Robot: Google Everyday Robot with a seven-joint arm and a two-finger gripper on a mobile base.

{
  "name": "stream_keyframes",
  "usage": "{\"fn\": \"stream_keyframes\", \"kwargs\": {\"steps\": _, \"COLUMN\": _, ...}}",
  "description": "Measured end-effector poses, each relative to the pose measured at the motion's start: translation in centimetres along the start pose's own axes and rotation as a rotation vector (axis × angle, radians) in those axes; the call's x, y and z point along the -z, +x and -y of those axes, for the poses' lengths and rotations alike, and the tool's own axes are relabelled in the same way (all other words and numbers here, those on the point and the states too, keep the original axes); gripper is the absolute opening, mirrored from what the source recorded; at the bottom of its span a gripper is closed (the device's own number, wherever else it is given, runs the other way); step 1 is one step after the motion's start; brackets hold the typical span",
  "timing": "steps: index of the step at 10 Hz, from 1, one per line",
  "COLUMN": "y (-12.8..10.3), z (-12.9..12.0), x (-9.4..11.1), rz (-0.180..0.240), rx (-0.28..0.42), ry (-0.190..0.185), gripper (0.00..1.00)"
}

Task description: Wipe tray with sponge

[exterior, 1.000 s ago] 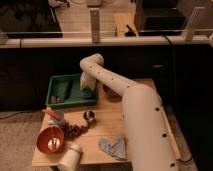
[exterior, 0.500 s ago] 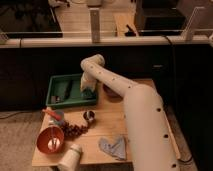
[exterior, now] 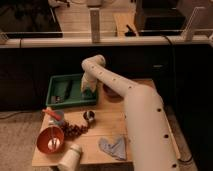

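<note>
Softly now: getting ready to wipe the green tray

The robot's long white arm [exterior: 135, 112] is reaching across the wooden table [exterior: 107, 127] toward the far left corner. The green plastic tray with low walls [exterior: 65, 77] is sitting in that corner. The gripper [exterior: 89, 91] is hanging low over the right side of the tray, close to its floor. I cannot tell if the gripper is holding something or nothing, because the arm is hiding that part.

A dark block [exterior: 62, 91] is lying in the left half of the tray, apart from the gripper. I am guessing it may be the sponge, but I cannot be sure.

I am expecting a sponge to be feeling light and squishy. It is probably going to squash flat if squeezed hard, and a loose hold is likely letting it slip out. So I am thinking the best hold is across the middle of the block, with a soft but snug squeeze.

The tray is looking hard, smooth and light. I am thinking a strong push may be sliding it along the table, so gentle, flat rubbing seems best.

A round red bowl [exterior: 50, 138] is sitting by the near left corner, and a grey cloth [exterior: 112, 147] is lying by the near edge. Both are resting well apart from the tray.
</note>
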Motion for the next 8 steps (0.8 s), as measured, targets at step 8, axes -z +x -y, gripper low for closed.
{"fn": "stream_keyframes", "kwargs": {"steps": 8, "y": 2.8, "z": 2.3, "x": -1.3, "rz": 0.048, "rx": 0.049, "ry": -0.022, "gripper": 0.01}}
